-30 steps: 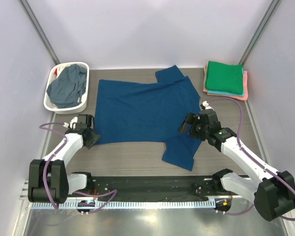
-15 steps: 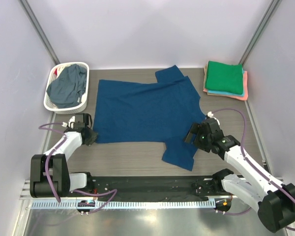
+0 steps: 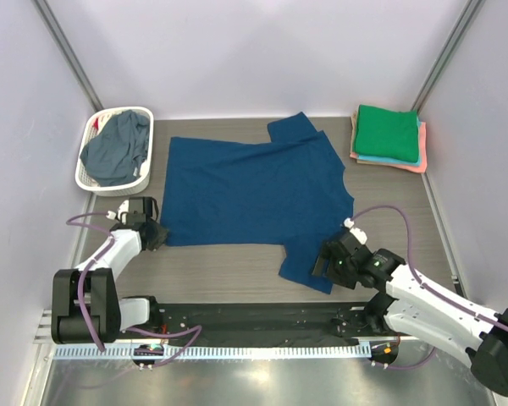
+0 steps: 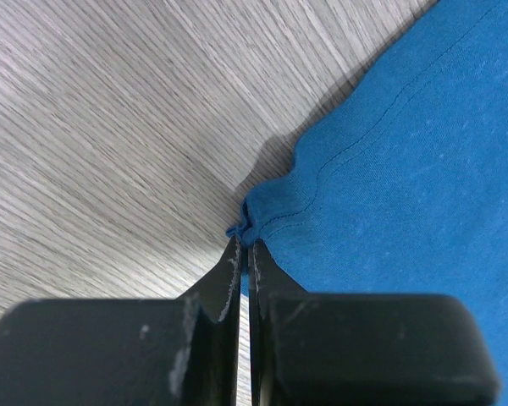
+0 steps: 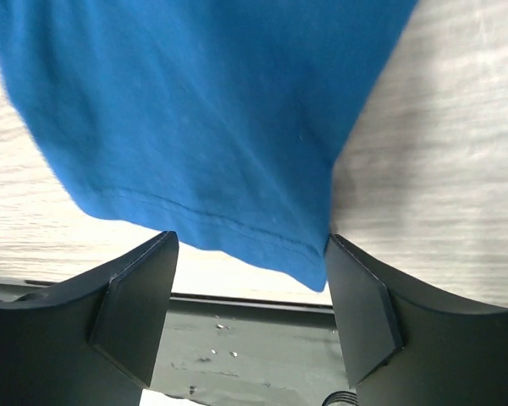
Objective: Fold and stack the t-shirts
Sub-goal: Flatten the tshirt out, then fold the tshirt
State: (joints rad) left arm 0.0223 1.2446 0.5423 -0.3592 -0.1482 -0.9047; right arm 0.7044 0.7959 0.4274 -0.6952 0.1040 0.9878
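Down at 5 o'clock on the worktop, my right end effector stands wide open with nothing in it. Through its wrist camera the fingers sit either side of the near sleeve hem of the dark blue t-shirt, and I cannot tell whether they touch the cloth. Over at 8 o'clock, my left end effector is pinched tight on the shirt's near-left hem corner, with the cloth bunched into a small fold between its closed tips. The shirt itself lies spread flat across the middle of the worktop. Farther back, at 10 o'clock, a white basket holds a crumpled grey-blue t-shirt. At 2 o'clock sits a folded stack: a green t-shirt on top, then the edges of a teal t-shirt and a coral t-shirt beneath.
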